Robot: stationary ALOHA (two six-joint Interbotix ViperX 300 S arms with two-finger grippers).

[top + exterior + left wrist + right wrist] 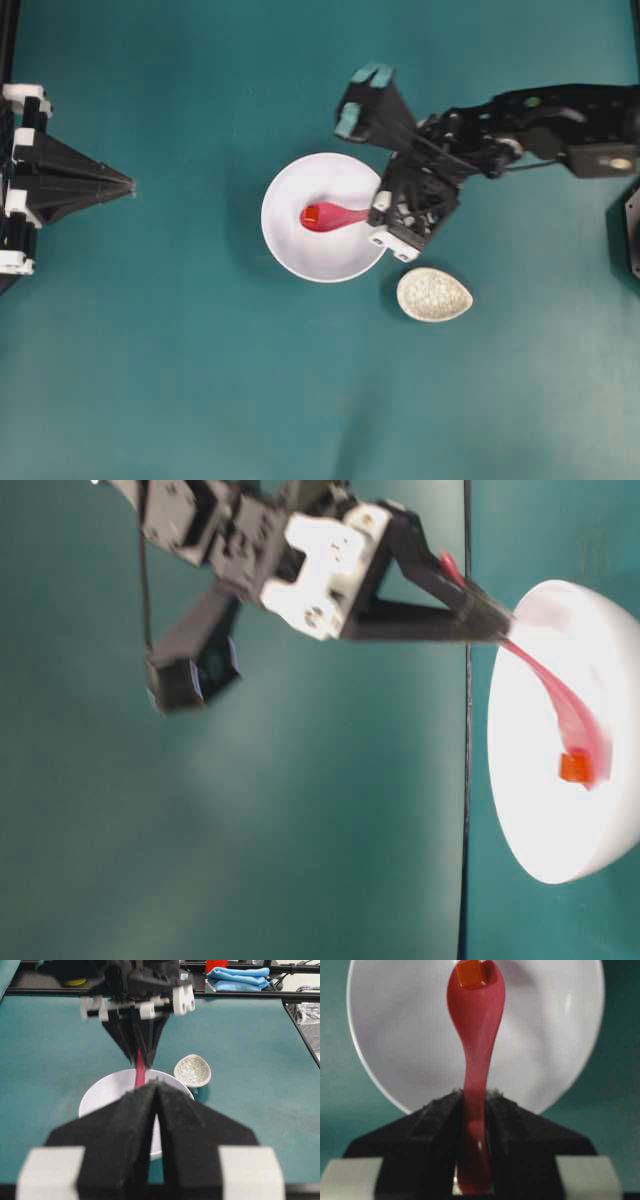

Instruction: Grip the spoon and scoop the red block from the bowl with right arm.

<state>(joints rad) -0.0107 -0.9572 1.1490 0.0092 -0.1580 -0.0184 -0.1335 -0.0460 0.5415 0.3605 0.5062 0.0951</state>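
While right tool (472,1110) clamps spoon (476,1045) handle, red block (472,974) sits in scoop over bowl (555,1035); lifting out remains.

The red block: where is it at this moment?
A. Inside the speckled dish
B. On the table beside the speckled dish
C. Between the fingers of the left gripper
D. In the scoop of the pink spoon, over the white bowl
D. The red block sits in the scoop of the spoon, whose handle the right gripper clamps, over the bowl.
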